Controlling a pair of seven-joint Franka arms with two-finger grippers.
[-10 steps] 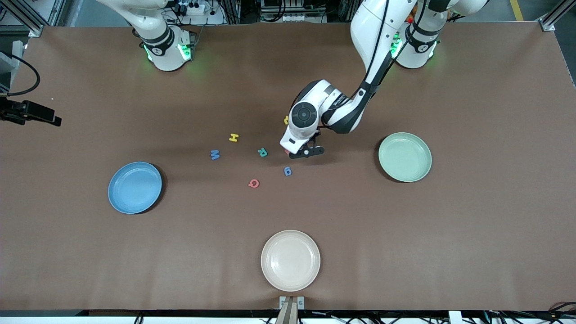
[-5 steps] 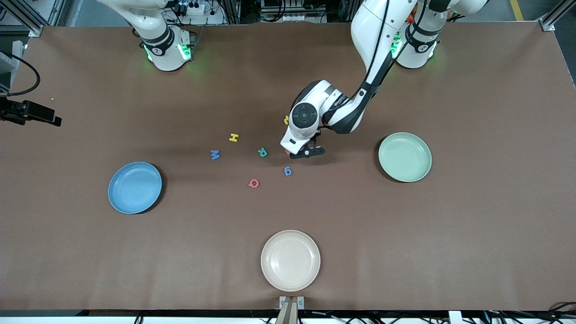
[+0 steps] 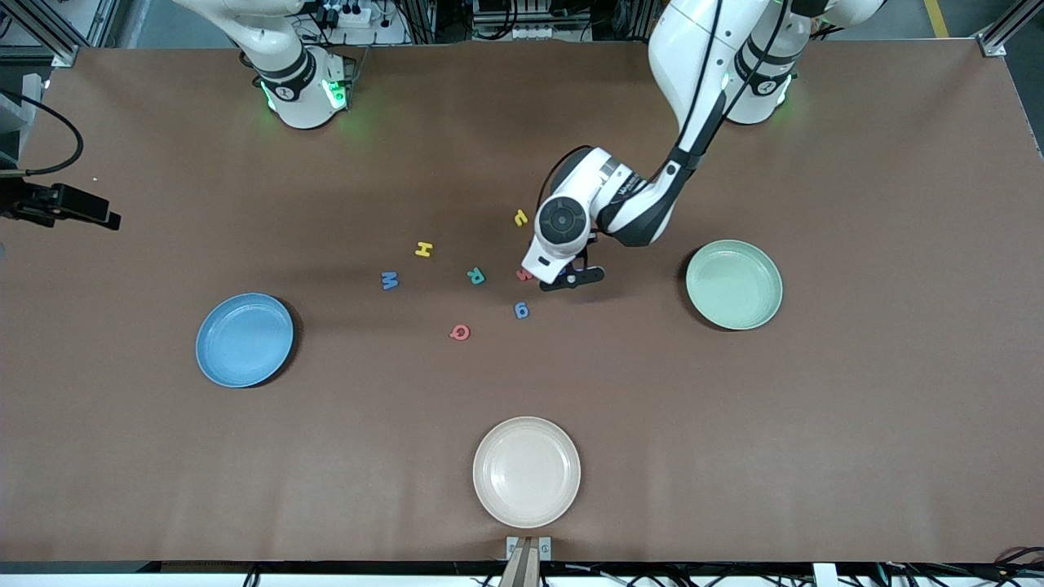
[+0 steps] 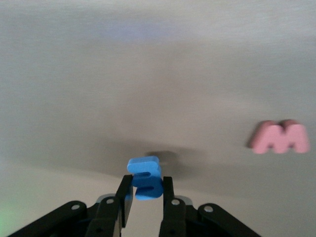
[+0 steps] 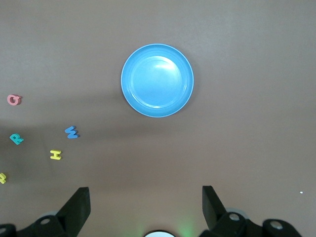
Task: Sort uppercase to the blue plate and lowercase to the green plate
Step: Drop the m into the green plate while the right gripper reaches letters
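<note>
My left gripper (image 4: 144,185) is shut on the blue e (image 4: 145,177) and holds it just above the table, beside the red w (image 3: 524,275) (image 4: 280,138). On the table lie the yellow r (image 3: 520,217), yellow H (image 3: 423,249), blue M (image 3: 390,280), teal R (image 3: 475,276), blue g (image 3: 521,310) and red Q (image 3: 460,332). The blue plate (image 3: 245,340) (image 5: 157,80) and the green plate (image 3: 734,284) hold nothing. My right gripper (image 5: 145,207) hangs open high over the table near the blue plate, its fingers showing at the left edge of the front view.
A cream plate (image 3: 527,471) sits near the table's front edge, nearer to the front camera than the letters. My black right gripper (image 3: 57,204) juts in at the right arm's end of the table.
My left hand has shifted a little toward the green plate with the blue e in it, uncovering the red w and the yellow r. The right arm has moved slightly in over the table.
</note>
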